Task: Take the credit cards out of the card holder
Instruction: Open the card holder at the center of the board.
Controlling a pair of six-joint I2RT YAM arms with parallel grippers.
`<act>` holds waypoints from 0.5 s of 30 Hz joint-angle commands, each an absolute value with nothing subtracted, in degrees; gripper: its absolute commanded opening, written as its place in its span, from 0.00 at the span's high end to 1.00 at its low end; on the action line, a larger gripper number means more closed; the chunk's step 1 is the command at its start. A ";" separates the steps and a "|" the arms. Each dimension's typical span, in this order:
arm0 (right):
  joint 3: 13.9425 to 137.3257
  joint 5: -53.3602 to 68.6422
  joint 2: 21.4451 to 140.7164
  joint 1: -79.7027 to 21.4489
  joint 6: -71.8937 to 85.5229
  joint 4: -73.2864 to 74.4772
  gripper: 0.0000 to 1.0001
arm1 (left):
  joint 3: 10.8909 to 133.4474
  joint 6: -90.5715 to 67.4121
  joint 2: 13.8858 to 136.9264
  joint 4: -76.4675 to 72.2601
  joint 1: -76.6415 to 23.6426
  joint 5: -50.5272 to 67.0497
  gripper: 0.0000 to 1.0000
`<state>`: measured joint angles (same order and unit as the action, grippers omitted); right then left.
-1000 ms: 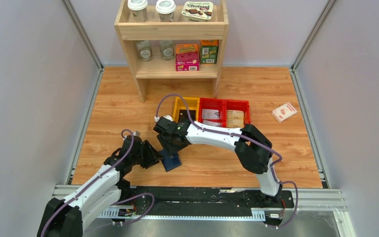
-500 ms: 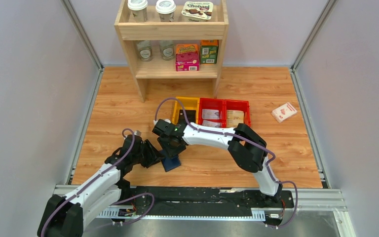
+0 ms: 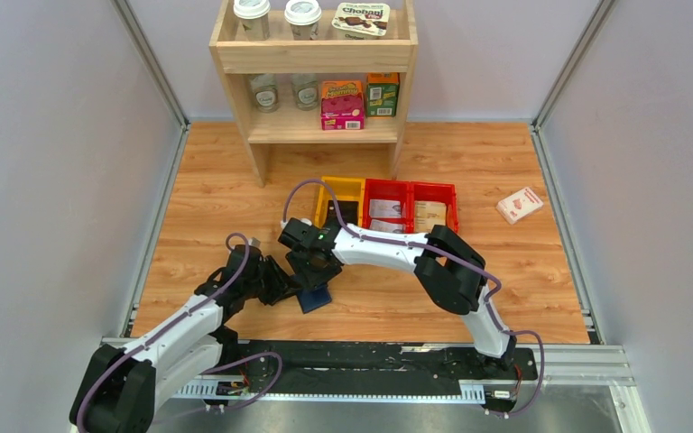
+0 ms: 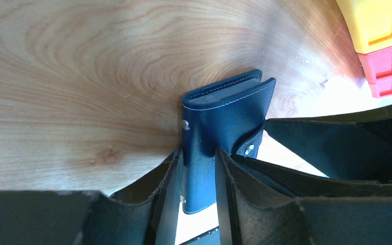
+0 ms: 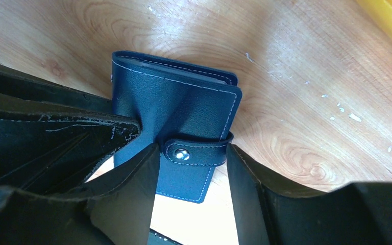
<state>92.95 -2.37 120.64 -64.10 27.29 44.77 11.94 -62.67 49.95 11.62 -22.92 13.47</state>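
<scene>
The navy-blue card holder (image 3: 316, 299) lies near the table's front, closed, with its snap tab (image 5: 194, 153) fastened. The credit cards are hidden inside it. My left gripper (image 3: 281, 287) comes in from the left and is closing at the holder's left edge; its fingers (image 4: 172, 173) are still apart. My right gripper (image 3: 314, 275) reaches down from behind. It is open, and its fingers (image 5: 132, 199) straddle the snap tab and the lower part of the holder (image 5: 178, 102).
A yellow bin (image 3: 343, 200) and two red bins (image 3: 411, 206) stand just behind the grippers. A wooden shelf (image 3: 316, 90) with cups and boxes stands at the back. A white-and-red box (image 3: 520, 205) lies at the right.
My right gripper has moved down and a little left onto the holder. My left gripper has stayed at the holder's left edge.
</scene>
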 commanded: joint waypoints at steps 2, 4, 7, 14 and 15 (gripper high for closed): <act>93.34 -0.97 122.96 -65.30 26.81 44.38 0.45 | 12.22 -63.02 52.38 10.11 -24.52 13.63 0.66; 92.90 -0.97 122.87 -65.30 26.81 43.95 0.48 | 12.57 -63.19 52.21 10.28 -25.05 13.19 0.69; 91.85 -0.97 122.17 -65.21 26.72 42.98 0.58 | 12.74 -63.63 51.16 10.90 -25.40 12.39 0.79; 84.91 8.07 116.81 -63.02 28.21 34.91 0.75 | 12.13 -63.37 50.71 13.01 -25.49 9.85 0.88; 83.60 9.39 116.11 -62.67 28.47 33.59 0.75 | 12.22 -63.37 50.97 13.01 -25.58 9.58 0.88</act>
<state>88.38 0.27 117.95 -63.22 26.76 40.38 12.19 -63.20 49.95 11.33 -24.88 11.44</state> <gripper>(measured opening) 0.337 0.151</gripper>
